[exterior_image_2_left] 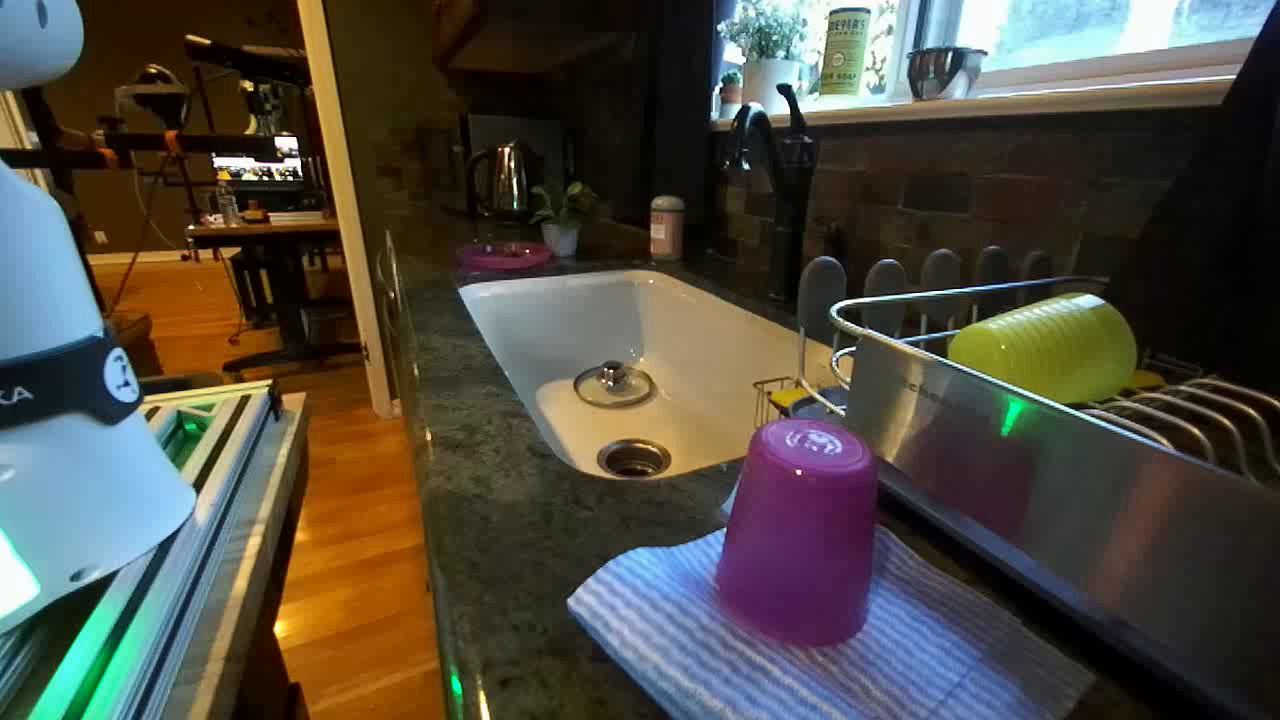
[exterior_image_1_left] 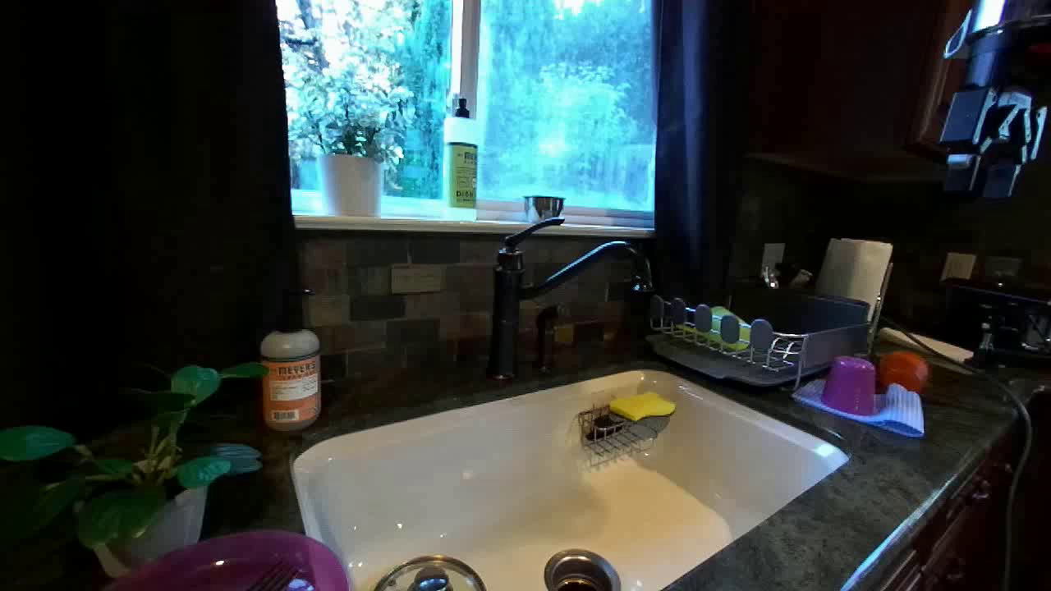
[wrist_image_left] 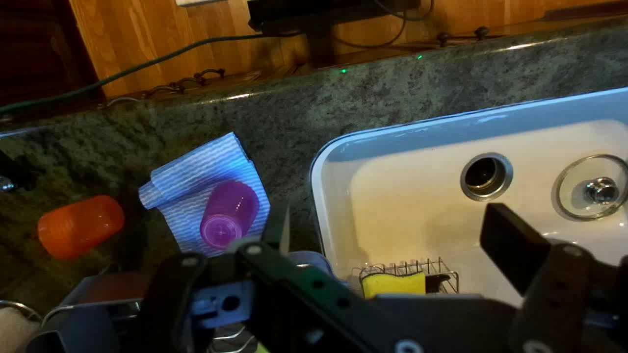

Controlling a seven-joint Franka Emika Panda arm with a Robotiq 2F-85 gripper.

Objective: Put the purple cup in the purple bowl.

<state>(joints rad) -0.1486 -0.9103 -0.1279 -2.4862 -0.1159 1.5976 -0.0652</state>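
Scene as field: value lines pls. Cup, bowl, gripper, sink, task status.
purple cup: upside down on striped cloth
purple bowl: on counter, beside the sink end away from purple cup; fork in it
gripper: open, empty, in midair
orange cup: on counter beside striped cloth
in sink: glass lid; wire caddy with yellow sponge
task status: not yet done
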